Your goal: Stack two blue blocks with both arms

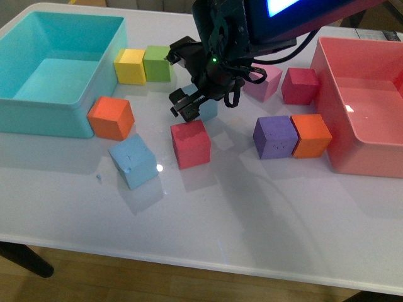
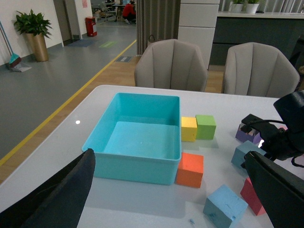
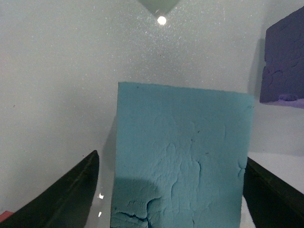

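Blue foam, two bits of it, both down on the white desk [image 1: 252, 214]. We see the near block [image 1: 133, 162] lower left of centre in the front view, just under an orange cube [image 1: 111, 117] and left of a red cube [image 1: 191, 143]. The far block [image 1: 209, 108] is mid-frame, half hidden by the right tool [image 3: 170, 164], whose fingers sit wide on either side of it, not clamped. Left tool [image 2: 168, 161] is wide too, holding nothing, facing the teal bin [image 2: 133, 167].
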Robot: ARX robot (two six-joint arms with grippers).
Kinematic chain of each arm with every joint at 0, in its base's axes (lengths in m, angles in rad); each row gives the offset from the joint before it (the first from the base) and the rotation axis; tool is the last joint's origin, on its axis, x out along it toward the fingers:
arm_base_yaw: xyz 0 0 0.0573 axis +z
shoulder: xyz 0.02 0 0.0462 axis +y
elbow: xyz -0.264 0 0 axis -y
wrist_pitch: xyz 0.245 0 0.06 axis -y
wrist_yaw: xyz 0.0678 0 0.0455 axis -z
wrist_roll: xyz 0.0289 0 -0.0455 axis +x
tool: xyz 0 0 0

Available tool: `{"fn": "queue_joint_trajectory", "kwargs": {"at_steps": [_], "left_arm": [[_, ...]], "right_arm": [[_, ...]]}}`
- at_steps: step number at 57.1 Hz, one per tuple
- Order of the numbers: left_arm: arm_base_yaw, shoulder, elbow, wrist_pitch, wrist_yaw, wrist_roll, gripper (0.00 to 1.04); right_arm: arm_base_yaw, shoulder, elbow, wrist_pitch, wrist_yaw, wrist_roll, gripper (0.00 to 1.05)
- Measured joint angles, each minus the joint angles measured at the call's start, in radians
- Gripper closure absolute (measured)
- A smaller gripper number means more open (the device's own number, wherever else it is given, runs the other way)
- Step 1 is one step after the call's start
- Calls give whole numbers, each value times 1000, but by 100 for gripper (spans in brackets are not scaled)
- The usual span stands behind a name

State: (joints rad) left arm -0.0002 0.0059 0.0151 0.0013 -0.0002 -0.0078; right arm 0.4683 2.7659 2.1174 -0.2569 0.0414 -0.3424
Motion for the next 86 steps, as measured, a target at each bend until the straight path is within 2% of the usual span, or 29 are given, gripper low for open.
{"fn": "queue_joint_trajectory", "kwargs": {"at_steps": [3, 21, 29, 40, 42, 45, 49, 54, 55, 60, 69, 72, 86], "left_arm": [[0, 0, 0, 0, 0, 0, 9], [0, 0, 0, 0, 0, 0, 9], [0, 0, 0, 0, 0, 0, 9], [0, 0, 0, 0, 0, 0, 9], [0, 0, 0, 0, 0, 0, 9], [0, 0, 0, 0, 0, 0, 9], [0, 0, 0, 0, 0, 0, 9], [0, 0, 0, 0, 0, 0, 9], [0, 0, 0, 0, 0, 0, 9], [0, 0, 0, 0, 0, 0, 9], [0, 0, 0, 0, 0, 0, 9], [0, 0, 0, 0, 0, 0, 9], [0, 0, 0, 0, 0, 0, 9]], "right_arm": [[-1, -14, -26, 25, 1, 0, 8], [-11, -292, -331, 246, -10, -13, 9], [-34, -584, -629, 438, -42, -7, 9], [-73, -924, -997, 589, -80, 9, 9], [-72, -964, -1069, 677, -1, 48, 13], [-80, -1028, -1207, 927, 191, 149, 23], [-108, -1089, -1353, 1136, 283, 240, 35], [-161, -1169, -1507, 1250, 268, 298, 52], [-164, -1173, -1514, 1253, 266, 299, 53], [-204, -1267, -1645, 1279, 215, 321, 72], [-261, -1388, -1781, 1285, 159, 328, 100], [-276, -1425, -1816, 1284, 143, 330, 103], [-341, -1603, -1949, 1238, 82, 332, 103]]}}
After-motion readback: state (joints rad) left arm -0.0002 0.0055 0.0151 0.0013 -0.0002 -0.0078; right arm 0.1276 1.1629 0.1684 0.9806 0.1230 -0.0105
